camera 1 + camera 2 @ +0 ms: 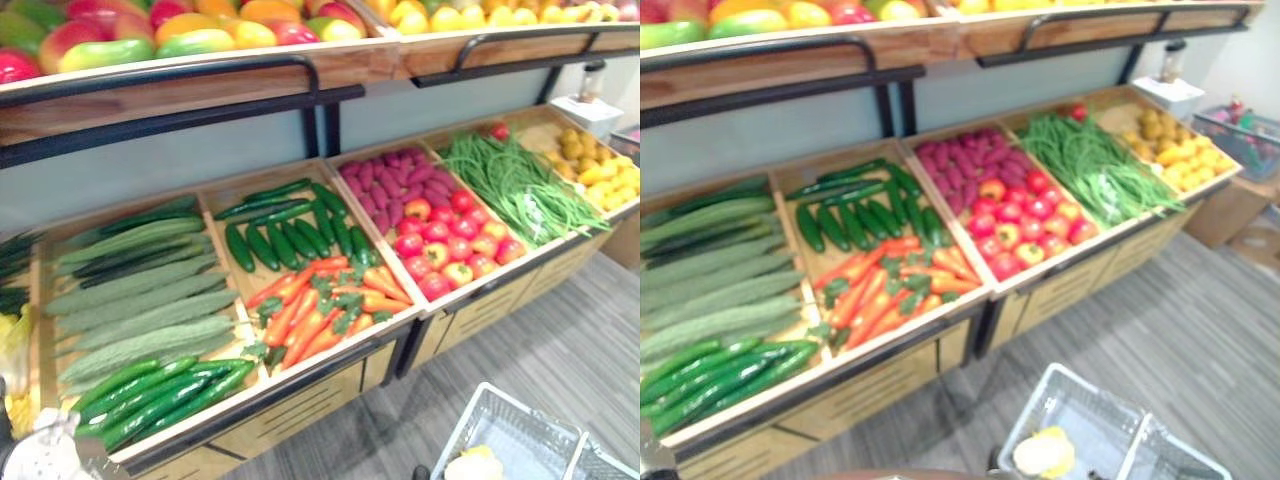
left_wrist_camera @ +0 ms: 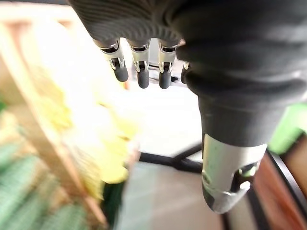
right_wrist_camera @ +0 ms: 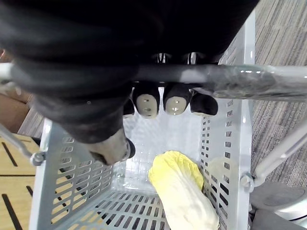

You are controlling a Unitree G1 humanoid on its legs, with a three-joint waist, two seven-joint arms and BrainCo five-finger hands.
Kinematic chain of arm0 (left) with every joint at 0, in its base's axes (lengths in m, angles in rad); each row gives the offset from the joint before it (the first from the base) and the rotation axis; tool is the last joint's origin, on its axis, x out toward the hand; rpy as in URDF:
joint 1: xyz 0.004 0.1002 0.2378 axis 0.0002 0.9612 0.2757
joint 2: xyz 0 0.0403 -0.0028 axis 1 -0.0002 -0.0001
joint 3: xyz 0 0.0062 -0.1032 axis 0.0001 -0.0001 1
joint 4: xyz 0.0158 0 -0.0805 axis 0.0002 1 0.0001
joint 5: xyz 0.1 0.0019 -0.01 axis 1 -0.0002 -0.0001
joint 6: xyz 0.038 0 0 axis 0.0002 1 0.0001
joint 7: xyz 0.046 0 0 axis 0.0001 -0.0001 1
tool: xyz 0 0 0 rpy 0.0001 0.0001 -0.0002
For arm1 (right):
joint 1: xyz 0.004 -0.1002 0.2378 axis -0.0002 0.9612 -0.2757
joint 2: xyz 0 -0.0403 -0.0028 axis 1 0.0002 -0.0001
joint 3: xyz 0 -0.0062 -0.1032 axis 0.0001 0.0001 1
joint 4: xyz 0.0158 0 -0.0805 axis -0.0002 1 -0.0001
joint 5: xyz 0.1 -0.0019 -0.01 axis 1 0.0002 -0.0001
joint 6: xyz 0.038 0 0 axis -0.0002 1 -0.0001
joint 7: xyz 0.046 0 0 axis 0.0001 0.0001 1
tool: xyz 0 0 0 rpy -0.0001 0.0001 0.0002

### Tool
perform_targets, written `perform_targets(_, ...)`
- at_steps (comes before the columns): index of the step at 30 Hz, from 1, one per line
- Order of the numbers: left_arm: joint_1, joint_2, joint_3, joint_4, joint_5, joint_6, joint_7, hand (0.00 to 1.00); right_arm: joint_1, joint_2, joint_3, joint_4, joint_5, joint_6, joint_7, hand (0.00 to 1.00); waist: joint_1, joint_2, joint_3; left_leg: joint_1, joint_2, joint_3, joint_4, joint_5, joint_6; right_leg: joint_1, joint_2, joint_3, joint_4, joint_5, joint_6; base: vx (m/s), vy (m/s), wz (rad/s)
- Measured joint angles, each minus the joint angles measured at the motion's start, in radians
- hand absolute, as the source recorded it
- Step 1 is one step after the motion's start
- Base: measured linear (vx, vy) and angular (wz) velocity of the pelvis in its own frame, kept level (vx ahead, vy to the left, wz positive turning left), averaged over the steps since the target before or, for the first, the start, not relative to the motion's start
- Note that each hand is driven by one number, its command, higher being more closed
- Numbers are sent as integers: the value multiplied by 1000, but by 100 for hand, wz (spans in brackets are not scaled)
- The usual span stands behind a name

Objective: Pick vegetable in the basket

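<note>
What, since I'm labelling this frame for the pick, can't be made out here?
- Left wrist view: yellow produce beyond the open left hand is blurred; kind unclear.
- Eye views: the pale slotted plastic basket and the pale yellow cabbage inside are cut by the bottom edge.
- Right wrist view: the right hand, fingers curled round the grey metal handle, hides the basket's far rim.

Pale yellow cabbage [image 3: 180,191] lies on its side in the grey basket [image 3: 72,177].
</note>
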Motion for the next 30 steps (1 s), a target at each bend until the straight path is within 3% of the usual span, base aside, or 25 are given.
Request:
perform_targets(4, 31, -130, -95, -199, 204, 63, 79, 0, 34, 14, 3, -41, 0, 1, -16, 100, 26, 11, -1, 10, 2, 3, 22, -1, -1, 18, -1, 3, 0, -2, -2, 38, 0, -4)
perform_targets(7, 125, -143, -227, -276, 361, 98, 73, 0, 51, 42, 40, -83, -7, 0, -20, 100, 29, 8, 1, 11, 17, 17, 26, -3, 0, 25, 9, -1, 0, -5, -7, -24, -19, 5)
perform_targets(10, 187, -143, -375, -313, 448, 93, 23, 0, 77, 45, 102, -124, -7, -1, -24, 100, 46, 10, 6, 9, 38, 22, 40, -37, 6, 31, 27, -8, 0, -8, -11, -76, -30, 4)
perform_targets(13, 190, -86, -484, -273, 471, 78, -31, 0, 87, 41, 168, -148, -7, -3, -27, 100, 53, 3, 11, 2, 47, 31, 61, -56, 4, 29, 32, 1, 0, -9, -13, -109, -23, -11)
perform_targets(14, 190, -8, -555, -221, 479, 58, -64, 0, 86, 39, 187, -170, -8, -3, -25, 100, 46, 7, 15, 5, 48, 45, 62, -58, 4, 23, 34, 15, -1, -3, -18, -105, -23, -25)
perform_targets(17, 174, 102, -605, -123, 513, 11, -138, 0, 77, 16, 199, -173, -7, -8, -20, 100, 33, 7, 15, 4, 43, 75, 56, -59, 4, -4, 39, 50, -2, 10, -21, -50, -8, -36)
perform_targets(18, 163, 133, -612, -82, 515, -6, -168, 0, 74, 1, 199, -173, -7, -12, -17, 100, 21, 25, 16, 5, 41, 79, 53, -57, 1, -9, 39, 57, -4, 12, -18, -17, -3, -27)
perform_targets(20, 150, 182, -644, -27, 515, -25, -210, 0, 69, -25, 197, -172, -6, -19, -17, 100, 16, 34, 23, 7, 38, 103, 48, -58, -1, -26, 44, 83, -5, 18, -13, 17, 13, -32)
perform_targets(24, 103, 233, -705, 0, 517, -50, -271, 0, 65, -49, 195, -168, -6, -19, -17, 100, 7, 52, 31, 19, 30, 121, 32, -56, -2, -36, 47, 100, -1, 23, -13, 61, 19, -16)
perform_targets(30, 62, 347, -866, 0, 539, -95, -374, 0, 65, -51, 176, -161, -6, -20, -18, 100, -13, 41, 48, 39, 7, 124, 15, -56, -2, -37, 35, 119, -1, 24, -12, 31, 23, -12)
